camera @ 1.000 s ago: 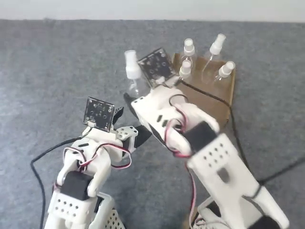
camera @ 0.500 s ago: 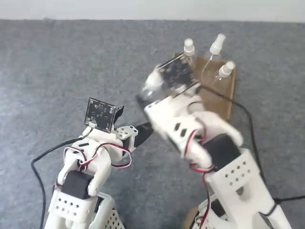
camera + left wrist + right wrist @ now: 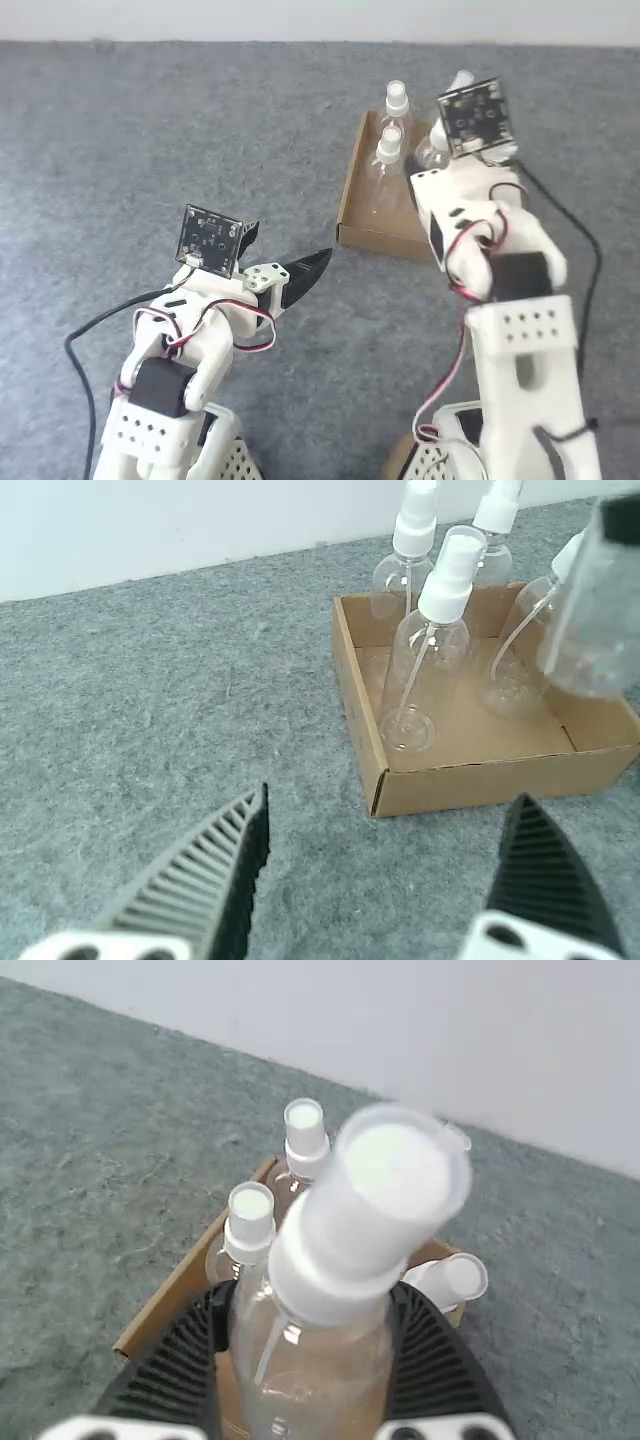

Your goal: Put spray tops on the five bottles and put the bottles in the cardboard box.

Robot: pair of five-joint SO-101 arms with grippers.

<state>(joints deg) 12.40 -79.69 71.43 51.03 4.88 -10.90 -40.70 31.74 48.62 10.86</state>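
While my left gripper [image 3: 392, 798] hangs over the grey carpet [image 3: 150, 130] with its ribbed jaws spread wide and nothing between them, pointed at the cardboard box [image 3: 380, 241] from well short of its front wall, the real business is farther across. Inside the box I count four bottles [image 3: 425, 670] standing upright, one near the front wall and the others ranged behind and beside it, every one capped. And over the side of the box nearest my right arm comes the fifth bottle [image 3: 330, 1350], clamped at the body between the black jaws of the right gripper [image 3: 305, 1360]. I can't tell whether its base has met the box floor. It's a clear, rounded plastic bottle with a thin dip tube showing through the wall and a white spray top [image 3: 395, 1175] sitting on the neck, looking empty. I'd judge it feather-light and easy to tip, with a smooth wall that could slide in the pads and give a little under a hard squeeze. The wide body just below the shoulder is where I'd hold it, never the spray top, which might pull loose.
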